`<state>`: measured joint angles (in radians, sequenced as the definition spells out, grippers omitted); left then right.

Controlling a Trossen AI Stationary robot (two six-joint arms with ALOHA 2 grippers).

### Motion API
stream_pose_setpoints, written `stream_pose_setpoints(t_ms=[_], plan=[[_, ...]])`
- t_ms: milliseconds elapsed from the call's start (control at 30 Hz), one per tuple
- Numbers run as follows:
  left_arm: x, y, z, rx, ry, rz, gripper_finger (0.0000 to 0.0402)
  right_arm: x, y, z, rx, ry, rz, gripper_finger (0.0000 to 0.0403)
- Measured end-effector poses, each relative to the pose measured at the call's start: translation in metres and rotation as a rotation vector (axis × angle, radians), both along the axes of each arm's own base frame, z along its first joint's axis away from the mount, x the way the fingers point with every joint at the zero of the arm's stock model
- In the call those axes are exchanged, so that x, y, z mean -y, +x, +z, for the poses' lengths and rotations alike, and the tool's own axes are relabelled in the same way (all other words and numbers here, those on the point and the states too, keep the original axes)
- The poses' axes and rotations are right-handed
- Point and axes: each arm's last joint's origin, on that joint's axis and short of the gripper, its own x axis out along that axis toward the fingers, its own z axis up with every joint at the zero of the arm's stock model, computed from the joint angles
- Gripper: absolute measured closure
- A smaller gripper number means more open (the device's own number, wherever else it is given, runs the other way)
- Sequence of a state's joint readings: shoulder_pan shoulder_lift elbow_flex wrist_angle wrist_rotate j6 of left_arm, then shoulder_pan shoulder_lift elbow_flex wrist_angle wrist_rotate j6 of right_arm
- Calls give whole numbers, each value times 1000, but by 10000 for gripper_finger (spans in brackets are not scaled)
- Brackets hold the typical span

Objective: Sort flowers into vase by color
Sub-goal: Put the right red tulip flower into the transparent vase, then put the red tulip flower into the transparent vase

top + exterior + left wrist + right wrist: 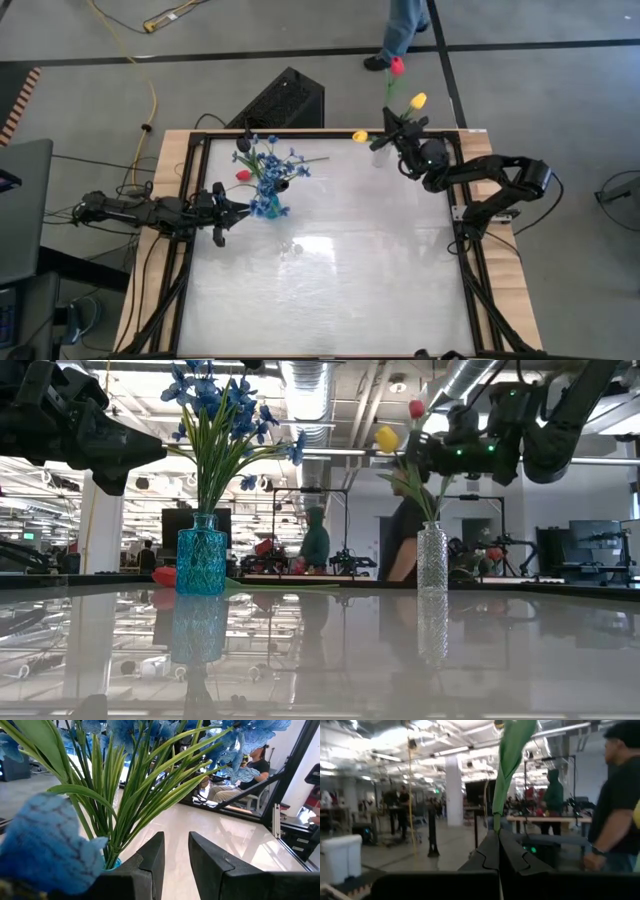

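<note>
Step in hand, as I judge it: seating a tulip stem in the clear vase at the worktop's far right. My right fingers pinch it above that vase. Next: lower straight, then release.

Left fingers, slightly spread and empty, wait beside the blue vase, far left, full of blue sprays. One red tulip lies beside it.

White glossy table in wooden frame, yellow cable on grey floor, person's legs beyond table
</note>
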<state>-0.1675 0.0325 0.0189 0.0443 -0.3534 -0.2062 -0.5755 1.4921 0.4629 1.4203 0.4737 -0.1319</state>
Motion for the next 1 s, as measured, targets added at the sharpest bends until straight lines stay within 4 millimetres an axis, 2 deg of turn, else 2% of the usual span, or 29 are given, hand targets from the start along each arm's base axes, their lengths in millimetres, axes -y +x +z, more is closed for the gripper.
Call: stream_pose_setpoints(t_ms=[500,800,1000], plan=[[0,0,0,0,0,1,326,-3,2,-3,-48,22,-63,337],[0,0,0,0,0,0,326,-32,12,0,-277,0,-261,291],[0,0,0,0,0,0,326,-57,12,8,-425,31,-292,272]])
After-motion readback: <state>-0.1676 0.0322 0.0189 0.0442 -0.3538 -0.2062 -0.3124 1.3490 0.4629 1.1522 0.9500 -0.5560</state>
